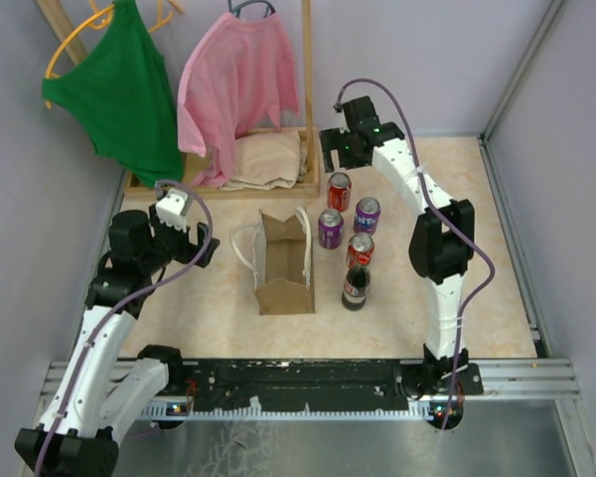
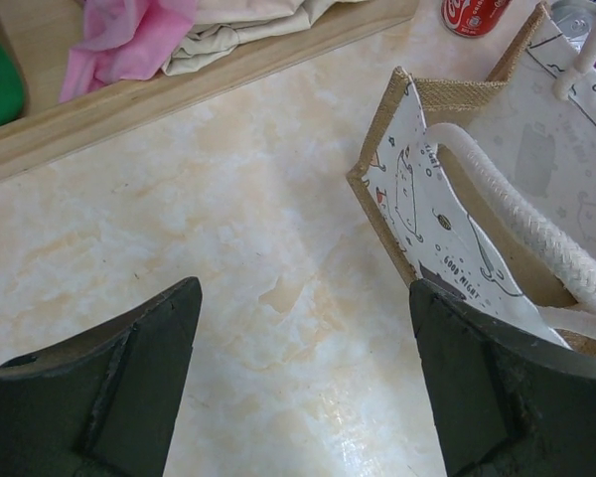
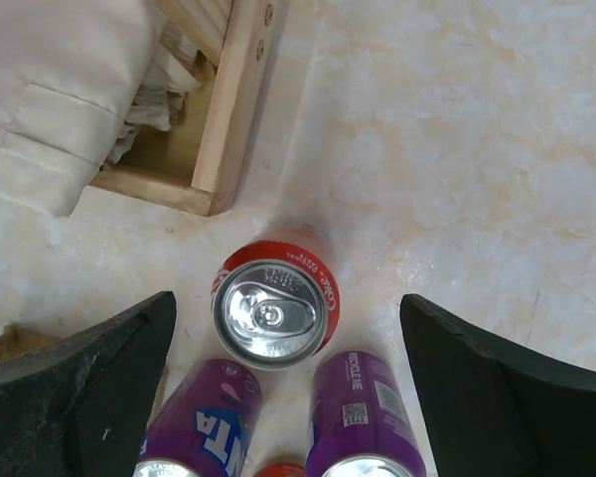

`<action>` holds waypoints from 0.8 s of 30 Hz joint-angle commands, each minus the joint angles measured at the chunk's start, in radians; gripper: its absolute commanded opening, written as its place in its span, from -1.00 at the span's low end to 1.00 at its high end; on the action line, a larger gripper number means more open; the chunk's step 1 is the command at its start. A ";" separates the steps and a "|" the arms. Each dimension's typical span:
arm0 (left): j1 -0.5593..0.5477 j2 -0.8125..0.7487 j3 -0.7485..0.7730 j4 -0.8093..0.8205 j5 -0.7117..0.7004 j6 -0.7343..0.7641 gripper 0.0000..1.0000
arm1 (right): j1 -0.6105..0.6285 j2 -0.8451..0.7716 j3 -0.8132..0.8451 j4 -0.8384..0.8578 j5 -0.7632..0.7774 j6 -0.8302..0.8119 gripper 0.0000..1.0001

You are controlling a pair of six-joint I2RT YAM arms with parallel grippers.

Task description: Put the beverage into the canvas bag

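We count two red cans (image 1: 339,191) and two purple cans (image 1: 330,228) near the right gripper (image 1: 338,159), one cola bottle (image 1: 355,286), one bag (image 1: 284,260), two shirts (image 1: 233,84).

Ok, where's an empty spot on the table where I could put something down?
Bare table lies between the right arm and the right wall, along the front between the canvas bag and the black rail, and left of the bag up to the wooden rack. It's crowded right of the bag, where the cans and cola bottle stand close together.
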 commanded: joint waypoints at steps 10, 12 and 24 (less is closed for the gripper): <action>0.014 0.030 -0.016 0.055 0.054 -0.034 0.81 | 0.028 0.111 0.154 -0.120 0.023 0.063 0.81; 0.014 0.030 -0.018 0.056 0.057 -0.035 0.81 | 0.032 0.117 0.166 -0.142 0.029 0.063 0.81; 0.018 0.040 -0.027 0.075 0.065 -0.046 0.81 | 0.036 0.174 0.212 -0.217 0.052 0.076 0.79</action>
